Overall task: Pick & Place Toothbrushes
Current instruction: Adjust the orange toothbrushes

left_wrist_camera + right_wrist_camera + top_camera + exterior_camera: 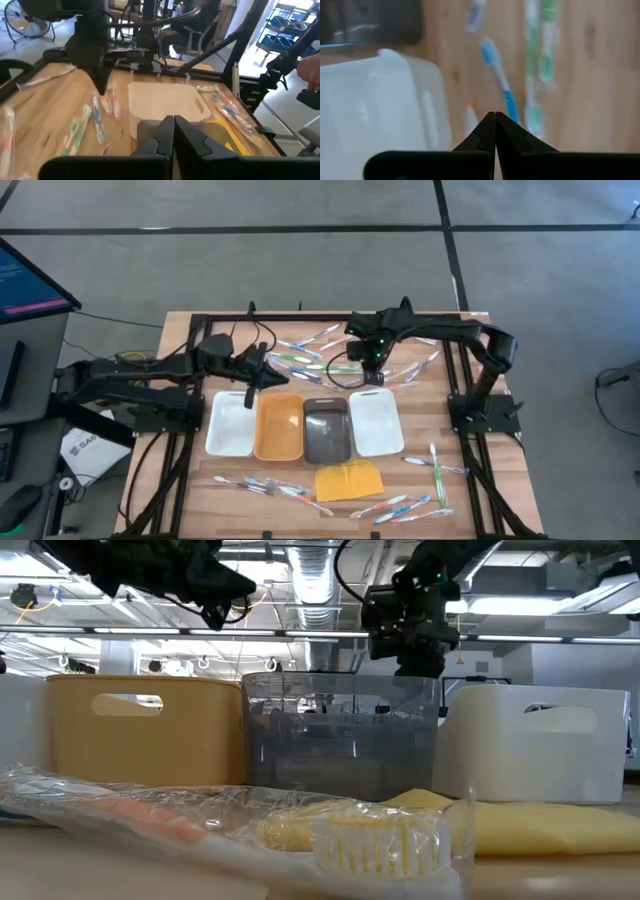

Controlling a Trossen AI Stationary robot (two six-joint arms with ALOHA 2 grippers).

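Both arms are hovering between picks: the left gripper (252, 380) is hanging over the orange plastic tray (279, 442) with fingers pressed together, holding nothing, and the right gripper (373, 370) is pinched shut, empty, above the wrapped plastic toothbrushes (318, 360) lying scattered behind the trays. I'd say each needs opening before dropping onto a brush
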